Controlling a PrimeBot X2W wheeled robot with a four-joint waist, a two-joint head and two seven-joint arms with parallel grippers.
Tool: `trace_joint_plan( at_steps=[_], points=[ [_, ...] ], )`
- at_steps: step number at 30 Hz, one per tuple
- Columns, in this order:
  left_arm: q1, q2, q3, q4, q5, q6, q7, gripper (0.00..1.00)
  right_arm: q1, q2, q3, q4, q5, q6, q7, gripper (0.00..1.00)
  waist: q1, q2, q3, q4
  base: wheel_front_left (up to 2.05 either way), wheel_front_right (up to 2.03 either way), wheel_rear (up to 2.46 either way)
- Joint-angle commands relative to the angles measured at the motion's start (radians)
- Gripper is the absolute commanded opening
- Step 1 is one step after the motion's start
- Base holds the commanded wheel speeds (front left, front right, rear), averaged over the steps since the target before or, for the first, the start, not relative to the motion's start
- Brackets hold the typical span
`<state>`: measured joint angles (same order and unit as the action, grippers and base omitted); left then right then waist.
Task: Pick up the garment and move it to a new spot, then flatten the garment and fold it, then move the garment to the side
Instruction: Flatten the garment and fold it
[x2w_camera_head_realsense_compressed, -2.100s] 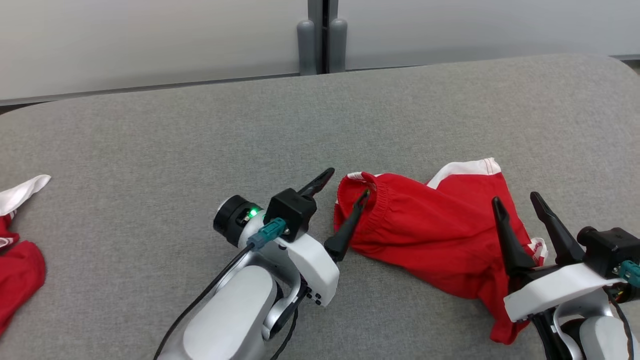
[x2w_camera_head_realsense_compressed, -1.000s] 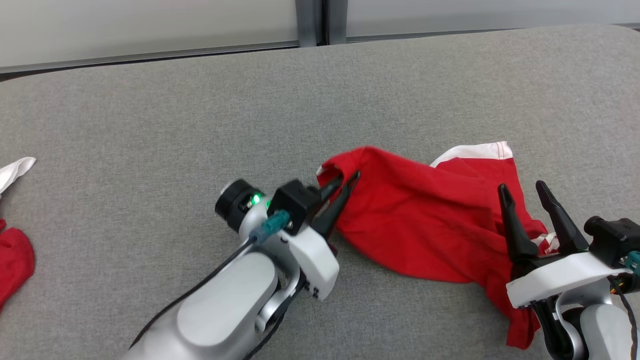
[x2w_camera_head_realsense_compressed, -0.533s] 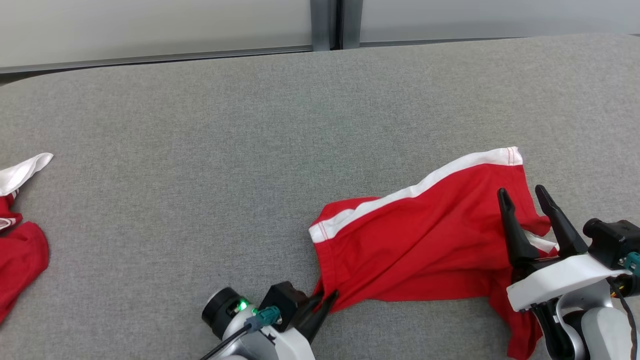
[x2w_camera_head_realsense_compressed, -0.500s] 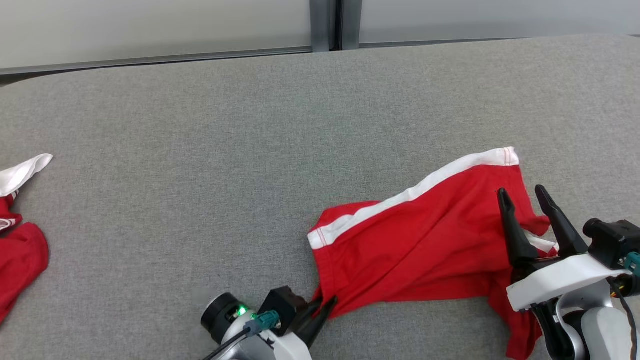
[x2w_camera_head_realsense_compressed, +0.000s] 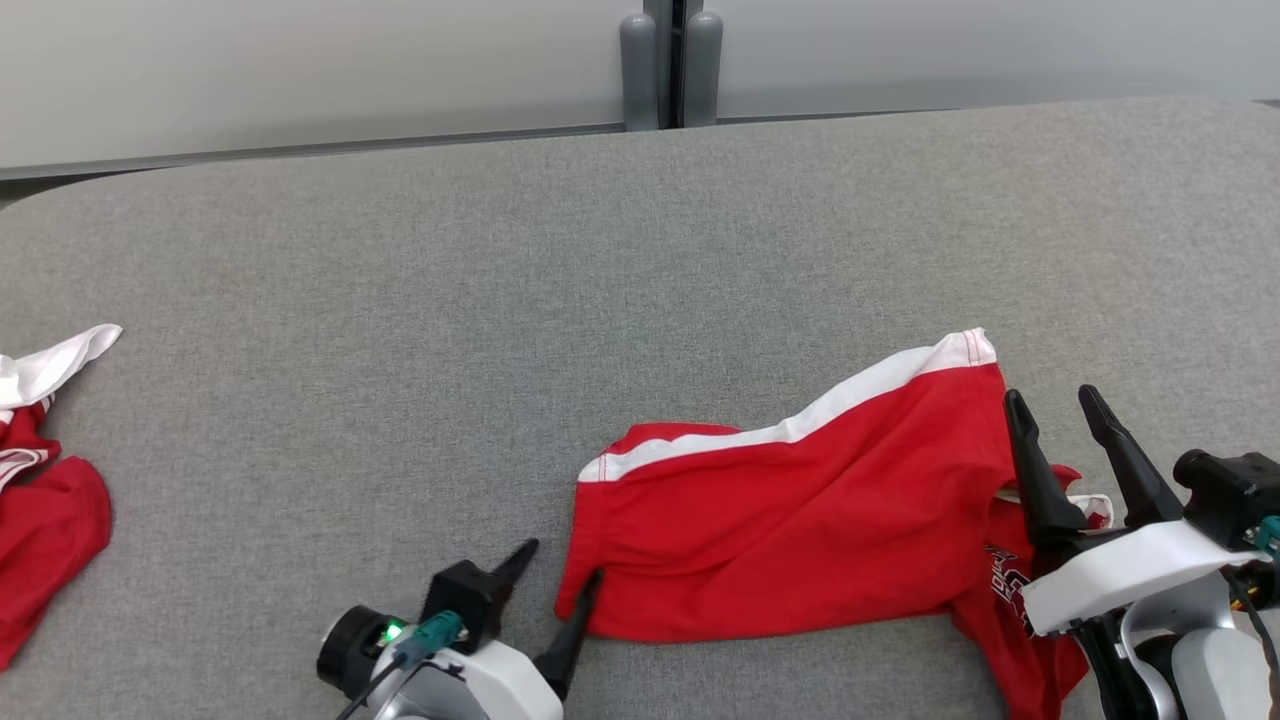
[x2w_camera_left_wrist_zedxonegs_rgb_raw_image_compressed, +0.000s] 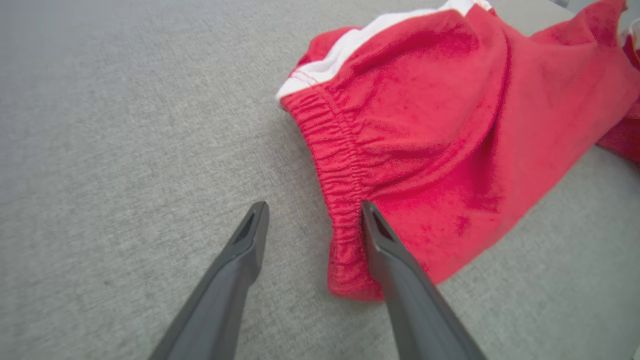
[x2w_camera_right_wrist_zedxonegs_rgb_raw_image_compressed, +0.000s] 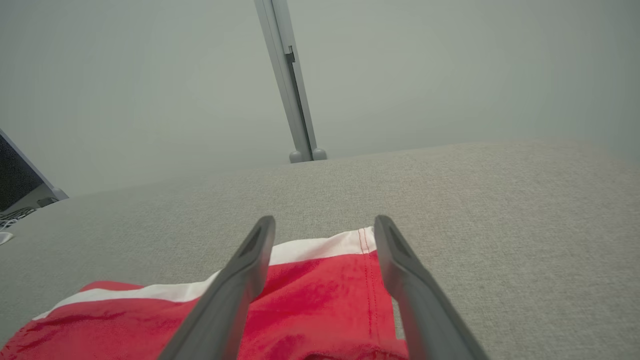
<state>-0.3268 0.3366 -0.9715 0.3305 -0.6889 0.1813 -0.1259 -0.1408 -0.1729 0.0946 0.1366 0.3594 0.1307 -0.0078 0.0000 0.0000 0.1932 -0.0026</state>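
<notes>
Jaws: left gripper (x2w_camera_head_realsense_compressed: 562, 560) open, one finger (x2w_camera_left_wrist_zedxonegs_rgb_raw_image_compressed: 400, 280) at the waistband (x2w_camera_left_wrist_zedxonegs_rgb_raw_image_compressed: 340, 165) corner; right gripper (x2w_camera_head_realsense_compressed: 1051, 395) open over the leg end. Shorts (x2w_camera_head_realsense_compressed: 790, 530): red, rumpled, lying on the grey table (x2w_camera_head_realsense_compressed: 500, 300) between both. Flattening advice: pinch opposite ends low, then pull apart evenly.

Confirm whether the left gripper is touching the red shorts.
Cannot tell. In the left wrist view the left gripper stands open, one finger overlapping the waistband of the red shorts; no gap shows, nor clear contact.
</notes>
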Motion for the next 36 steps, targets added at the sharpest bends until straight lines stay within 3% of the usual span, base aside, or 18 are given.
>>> trace_joint_plan(
  at_steps=[1, 7, 16, 27, 36],
  points=[
    [0.014, 0.002, 0.032, -0.001, -0.015, 0.022, -0.034, 1.00, 0.015, -0.004, -0.005, -0.006, -0.004, 0.000, 0.006, 1.00, 0.0000, 0.0000, -0.010, 0.000, 0.00, 0.00, 0.00],
    [0.024, 0.013, 0.142, -0.031, -0.032, 0.080, -0.119, 1.00, 0.028, -0.003, -0.013, -0.017, -0.011, 0.000, 0.016, 1.00, 0.0000, 0.0000, -0.032, 0.002, 0.00, 0.00, 0.00],
    [0.045, 0.016, 0.363, -0.153, 0.018, 0.130, -0.140, 1.00, 0.037, -0.005, -0.022, -0.040, -0.021, 0.000, 0.029, 1.00, 0.0000, 0.0000, -0.045, 0.008, 0.00, 0.00, 0.00],
    [0.134, 0.019, 0.588, -0.239, 0.108, 0.094, -0.140, 1.00, 0.054, -0.009, -0.024, -0.055, -0.034, 0.000, 0.045, 1.00, 0.0000, 0.0000, -0.066, 0.017, 0.00, 0.00, 0.00],
    [0.198, 0.027, 0.601, -0.208, 0.135, 0.058, -0.140, 1.00, 0.068, -0.015, -0.010, -0.065, -0.042, 0.000, 0.062, 1.00, 0.0000, 0.0000, -0.094, 0.015, 0.00, 0.00, 0.00]
  ],
)
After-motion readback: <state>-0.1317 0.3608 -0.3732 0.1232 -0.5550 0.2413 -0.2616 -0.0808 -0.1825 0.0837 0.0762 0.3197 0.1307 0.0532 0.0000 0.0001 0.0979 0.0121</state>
